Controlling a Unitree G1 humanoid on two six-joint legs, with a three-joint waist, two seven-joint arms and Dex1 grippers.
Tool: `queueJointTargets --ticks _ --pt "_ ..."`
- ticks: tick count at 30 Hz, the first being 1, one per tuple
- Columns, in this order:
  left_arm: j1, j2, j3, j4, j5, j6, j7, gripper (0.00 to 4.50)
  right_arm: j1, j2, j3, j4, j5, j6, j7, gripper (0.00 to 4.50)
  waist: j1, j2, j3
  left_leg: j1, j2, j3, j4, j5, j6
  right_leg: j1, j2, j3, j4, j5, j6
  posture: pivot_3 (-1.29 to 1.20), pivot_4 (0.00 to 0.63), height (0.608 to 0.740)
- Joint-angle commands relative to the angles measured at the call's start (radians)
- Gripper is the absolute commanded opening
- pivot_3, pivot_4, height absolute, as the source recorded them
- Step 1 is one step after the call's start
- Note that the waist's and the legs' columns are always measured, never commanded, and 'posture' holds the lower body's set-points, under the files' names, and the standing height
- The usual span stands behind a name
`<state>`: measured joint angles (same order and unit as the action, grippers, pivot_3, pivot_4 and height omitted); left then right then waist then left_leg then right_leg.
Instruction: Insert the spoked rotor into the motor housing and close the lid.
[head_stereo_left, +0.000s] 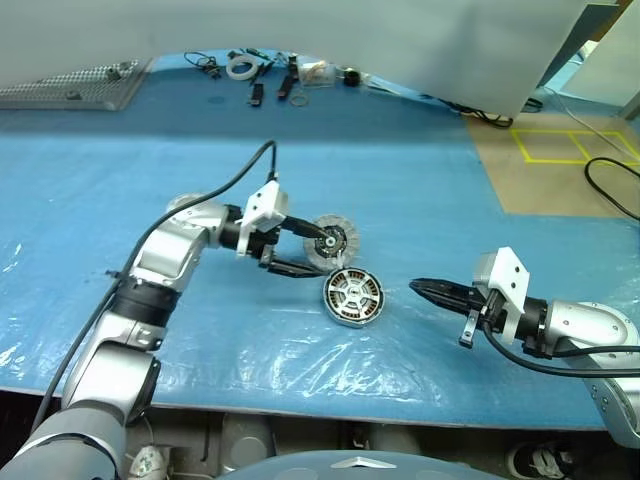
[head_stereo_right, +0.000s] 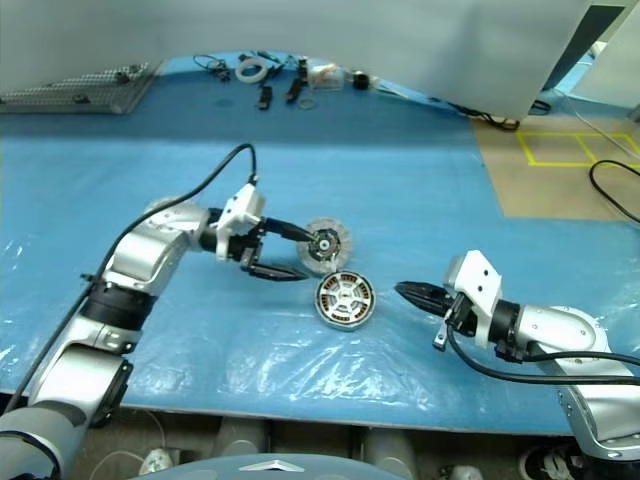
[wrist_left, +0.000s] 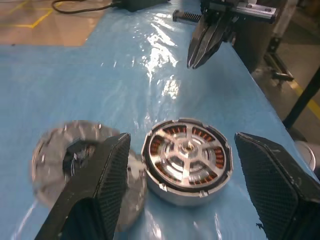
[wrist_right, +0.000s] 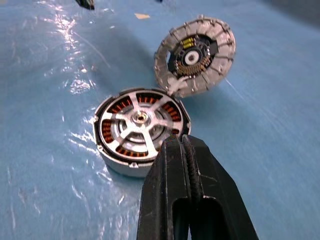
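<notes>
The spoked rotor sits seated inside the motor housing on the blue tabletop. The lid leans tilted against the housing's rim at its 11 o'clock. The left gripper is released, jaws spread near the lid. The right gripper, clenched and empty, lies at the housing's 3 o'clock, apart.

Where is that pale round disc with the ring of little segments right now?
In the left eye view the lid lies near the table's middle, just behind the motor housing, by the left gripper.
</notes>
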<state>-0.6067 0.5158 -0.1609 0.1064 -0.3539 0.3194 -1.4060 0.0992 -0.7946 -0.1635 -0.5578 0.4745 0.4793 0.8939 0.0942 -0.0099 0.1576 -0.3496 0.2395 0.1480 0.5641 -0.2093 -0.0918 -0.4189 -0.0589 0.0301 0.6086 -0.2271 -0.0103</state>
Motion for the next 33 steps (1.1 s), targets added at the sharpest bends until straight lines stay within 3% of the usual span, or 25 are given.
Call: queueJointTargets --ticks 1,8,14,33 --pt "0.06 0.033 0.064 -0.096 -0.052 0.043 0.049 3.5 -0.046 0.005 0.024 0.003 0.027 -0.001 0.018 0.0 0.003 0.0 0.0 -0.001 0.0 0.0 0.0 0.0 0.0 0.0 0.0 0.0 0.0 0.0 0.0 0.0 0.15 0.74" --pt "0.237 0.037 0.103 -0.23 -0.104 0.081 0.147 3.5 -0.173 0.035 0.147 0.116 -0.018 -0.048 0.071 0.0 -0.001 0.0 0.0 -0.001 0.001 0.0 0.0 0.0 0.0 0.0 0.0 -0.001 0.0 0.0 0.0 0.0 0.15 0.74" --pt "0.33 0.013 0.092 -0.26 -0.099 0.014 0.181 3.5 -0.248 0.079 0.254 0.215 -0.066 -0.088 0.114 0.0 -0.002 0.0 0.0 -0.001 0.001 0.0 0.001 0.0 0.0 -0.001 0.0 -0.001 0.001 -0.001 -0.001 0.0 0.15 0.74" --pt "0.354 0.039 0.066 -0.372 -0.116 0.092 0.272 3.5 -0.345 0.198 0.361 0.407 -0.158 -0.166 0.139 0.0 -0.012 0.0 0.0 0.0 0.001 0.0 0.002 0.0 0.0 -0.001 0.0 -0.001 0.003 0.0 -0.001 0.0 0.15 0.74"
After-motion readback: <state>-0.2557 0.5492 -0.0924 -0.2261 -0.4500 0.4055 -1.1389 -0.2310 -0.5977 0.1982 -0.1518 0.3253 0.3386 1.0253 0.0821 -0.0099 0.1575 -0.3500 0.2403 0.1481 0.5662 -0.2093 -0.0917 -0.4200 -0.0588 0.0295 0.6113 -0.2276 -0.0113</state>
